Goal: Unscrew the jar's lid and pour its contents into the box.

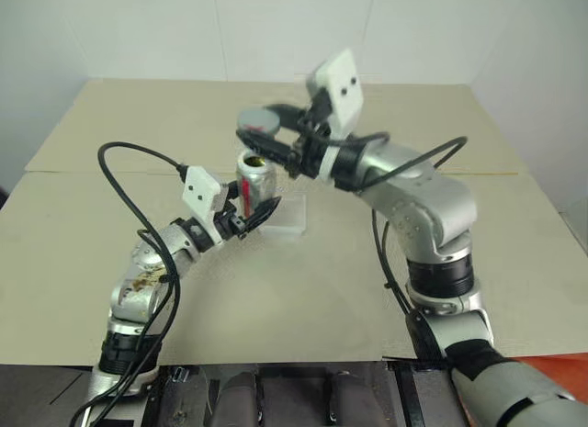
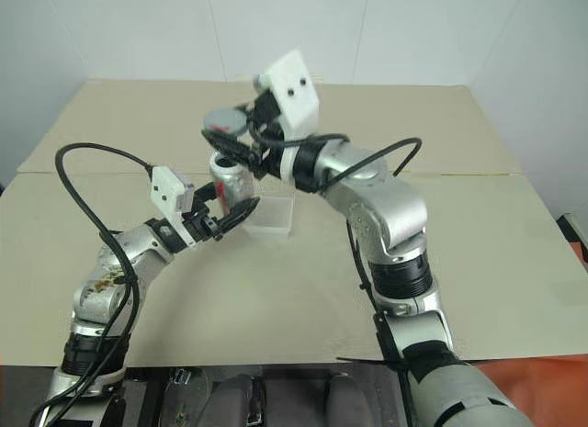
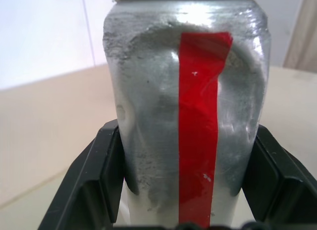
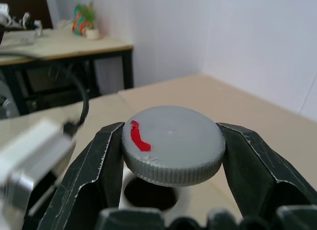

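At the middle of the table (image 1: pixel 110 216), just in front of me, I had the jar (image 1: pixel 254 181) pinched upright between the two black fingers of the left gripper (image 1: pixel 258 216); in the left wrist view those fingers (image 3: pixel 91 175) pressed on either side of its dented silvery wall, with the red label stripe (image 3: pixel 200 121) facing the camera. The lid (image 4: pixel 171 150) was already off: the right gripper (image 1: pixel 272 144) had its fingers closed on the grey cap's ribbed edge and held it clear of the jar, a little up and to the far side, and the right wrist view looked past the cap down into the jar's dark open mouth (image 4: pixel 148 195). So I judged the unscrewing done. The pour was still ahead of me. The box (image 1: pixel 287 214), a shallow translucent tray, sat on the table just right of the jar, near the left gripper's fingertips, and I could see nothing in it. I could make out a yellowish glint at the jar's open top in the left eye view, but I could not tell how much of the contents was inside. What remained, as I read it, was to tip the jar over the tray and to put the cap somewhere out of the way.
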### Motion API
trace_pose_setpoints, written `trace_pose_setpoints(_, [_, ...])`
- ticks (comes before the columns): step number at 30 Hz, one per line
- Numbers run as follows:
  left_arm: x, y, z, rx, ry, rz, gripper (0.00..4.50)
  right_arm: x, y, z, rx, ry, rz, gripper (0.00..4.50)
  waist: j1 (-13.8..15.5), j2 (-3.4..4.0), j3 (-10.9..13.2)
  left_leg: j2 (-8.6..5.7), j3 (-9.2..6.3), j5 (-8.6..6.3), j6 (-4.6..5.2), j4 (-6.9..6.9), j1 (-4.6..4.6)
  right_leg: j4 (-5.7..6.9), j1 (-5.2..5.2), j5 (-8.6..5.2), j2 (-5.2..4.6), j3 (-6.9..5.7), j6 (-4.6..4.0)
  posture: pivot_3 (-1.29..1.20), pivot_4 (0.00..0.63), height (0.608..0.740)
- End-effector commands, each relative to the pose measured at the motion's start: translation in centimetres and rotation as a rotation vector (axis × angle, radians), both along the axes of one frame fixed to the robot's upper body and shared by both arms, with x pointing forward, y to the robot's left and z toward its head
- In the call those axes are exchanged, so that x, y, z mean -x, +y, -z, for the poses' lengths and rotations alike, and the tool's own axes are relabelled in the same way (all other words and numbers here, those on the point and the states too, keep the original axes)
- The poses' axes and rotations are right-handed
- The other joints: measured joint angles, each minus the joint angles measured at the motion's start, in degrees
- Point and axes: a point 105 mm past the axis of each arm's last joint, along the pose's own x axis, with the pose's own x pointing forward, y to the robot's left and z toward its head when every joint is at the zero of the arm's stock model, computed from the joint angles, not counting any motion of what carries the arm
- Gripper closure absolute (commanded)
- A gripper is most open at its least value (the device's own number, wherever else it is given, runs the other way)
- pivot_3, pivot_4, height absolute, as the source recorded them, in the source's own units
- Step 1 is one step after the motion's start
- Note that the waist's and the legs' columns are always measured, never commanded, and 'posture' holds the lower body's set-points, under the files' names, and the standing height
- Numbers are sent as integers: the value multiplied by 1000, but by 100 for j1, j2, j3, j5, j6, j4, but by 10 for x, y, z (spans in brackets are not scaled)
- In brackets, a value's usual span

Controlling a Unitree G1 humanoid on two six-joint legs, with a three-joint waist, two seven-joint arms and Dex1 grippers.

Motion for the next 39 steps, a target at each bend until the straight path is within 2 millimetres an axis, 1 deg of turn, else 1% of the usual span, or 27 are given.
trace_pose_setpoints(1, [7, 22, -29, 40, -82, 32, 1663, -6, -29, -26, -71, -85, 104, 1722, 1, 0, 0, 0, 2, 0, 0, -1, 0, -1, 1, 0, 0, 0, 0, 0, 150, 740])
trace_pose_setpoints(3, [10, 38, -45, 65, -101, 53, 1663, -15, -49, -21, -54, -80, 181, 1722, 7, 0, 0, 1, 5, 0, 0, -1, 0, -3, 1, 0, 0, -1, 0, 0, 150, 740])
trace_pose_setpoints(6, [10, 55, -60, 69, -121, 51, 1663, -28, -75, 0, -8, -45, 302, 1722, 29, 0, 0, 0, 7, -1, 2, -1, 0, -6, 4, 0, -2, -4, 0, 0, 150, 740])
trace_pose_setpoints(8, [9, 62, -69, 63, -133, 46, 1663, -38, -94, 22, 38, -4, 406, 1722, 23, 0, 0, -2, 8, -1, 2, -1, 0, -6, 6, 0, -3, -2, 0, 0, 150, 740])
trace_pose_setpoints(9, [9, 64, -71, 62, -135, 44, 1663, -40, -100, 30, 57, 9, 443, 1722, 17, 0, 0, -2, 10, -1, 2, -2, 0, -7, 3, 0, -3, 0, 0, 0, 150, 740])
trace_pose_setpoints(11, [8, 67, -74, 47, -144, 42, 1663, -48, -113, 56, 96, 91, 543, 1722, 6, 0, 0, -3, 12, 2, -3, -5, 0, -6, 1, 0, -3, 0, 0, 0, 150, 740])
trace_pose_setpoints(12, [7, 68, -75, 43, -147, 43, 1663, -51, -119, 71, 112, 144, 590, 1722, -2, 0, 0, -3, 13, 13, -22, -6, 0, -5, 0, 0, -3, 1, 0, 0, 150, 740])
trace_pose_setpoints(14, [6, 67, -75, 36, -149, 45, 1663, -54, -124, 93, 157, 191, 651, 1722, -23, 0, 0, -2, 14, 18, -31, -12, 1, -5, -2, 0, -1, 2, 0, 0, 150, 740])
trace_pose_setpoints(19, [5, 56, -71, 33, -149, 65, 1663, -66, -136, 154, 229, 321, 803, 1722, -25, 0, 0, -2, 15, 20, -33, -16, 2, -4, -3, 0, -1, 5, 0, 0, 150, 740])
trace_pose_setpoints(23, [6, 49, -69, 36, -147, 84, 1663, -69, -136, 181, 246, 377, 832, 1722, -22, 0, 0, -4, 15, 20, -33, -16, 2, -7, -3, 0, -1, 7, 0, 0, 150, 740])
trace_pose_setpoints(24, [7, 48, -69, 36, -146, 87, 1663, -69, -136, 186, 255, 390, 826, 1372, -22, 0, 0, -4, 15, 21, -34, -17, 2, -7, -4, 0, -1, 8, 0, 0, 150, 740])
trace_pose_setpoints(25, [7, 47, -68, 37, -146, 86, 1663, -69, -136, 189, 264, 400, 826, 993, -22, 0, 0, -4, 15, 21, -36, -17, 1, -7, -4, 0, -1, 8, 0, 0, 150, 740])
trace_pose_setpoints(26, [8, 45, -67, 40, -145, 85, 1663, -68, -137, 191, 268, 410, 823, 809, -22, 0, 0, -4, 14, 22, -36, -17, 1, -7, -4, 0, -1, 8, 0, 0, 150, 740])
trace_pose_setpoints(28, [10, 43, -65, 45, -141, 83, 1663, -65, -137, 187, 266, 402, 811, 108, -21, 0, 0, -3, 12, 22, -36, -16, 2, -6, -3, 0, -1, 8, 0, 0, 150, 740])
trace_pose_setpoints(31, [11, 43, -61, 28, -136, 78, 1663, -55, -134, 174, 267, 393, 745, 44, -17, 0, 0, -3, 8, 21, -35, -17, 2, -6, -4, 0, -1, 8, 0, 0, 150, 740])
trace_pose_setpoints(34, [7, 46, -59, -29, -145, 62, 1663, -39, -129, 162, 316, 372, 639, 44, -4, 0, 0, -3, 5, 15, -25, -17, 1, -6, -4, 0, -1, 8, 0, 0, 150, 740])
trace_pose_setpoints(37, [-7, 49, -61, -105, -181, 32, 1663, -20, -126, 137, 341, 325, 499, 44, 21, 0, 0, -4, 5, 4, -6, -17, 3, -5, -2, 0, -1, 5, 0, 0, 150, 740])
trace_pose_setpoints(39, [-15, 47, -63, -130, -199, 33, 1663, -9, -125, 119, 339, 296, 397, 44, 29, 0, 0, -5, 5, 1, -2, -17, 5, -7, 4, 0, -1, 0, 0, 0, 150, 740])
